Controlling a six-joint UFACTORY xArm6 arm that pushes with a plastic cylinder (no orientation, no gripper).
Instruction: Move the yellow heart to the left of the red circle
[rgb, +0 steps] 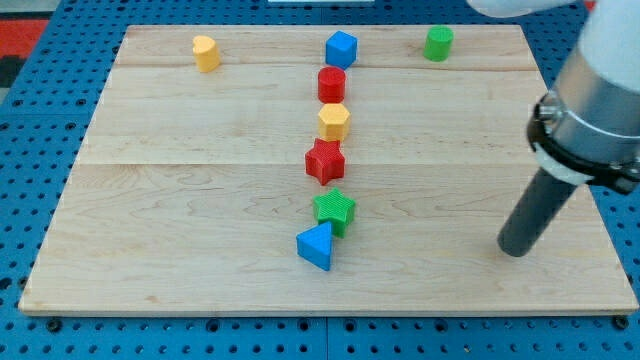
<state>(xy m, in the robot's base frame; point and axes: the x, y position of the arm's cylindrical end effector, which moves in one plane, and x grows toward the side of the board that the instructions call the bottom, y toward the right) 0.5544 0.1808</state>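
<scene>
My tip (513, 250) is resting on the counter (180, 200) near its right edge – a bare rod, no jaws to open or shut. The yellow heart (205, 53) is sitting far across, at the far left, close to the far edge and well apart from my tip. The red circle (332, 84) is lying mid-counter, heading a column – yellow hexagon (334, 122), red star (325, 162), green star (335, 210), blue triangle (316, 246) – with a blue cube (341, 48) just beyond it. A green block (437, 43) is standing far right. Bare wood is stretching between heart and circle.
</scene>
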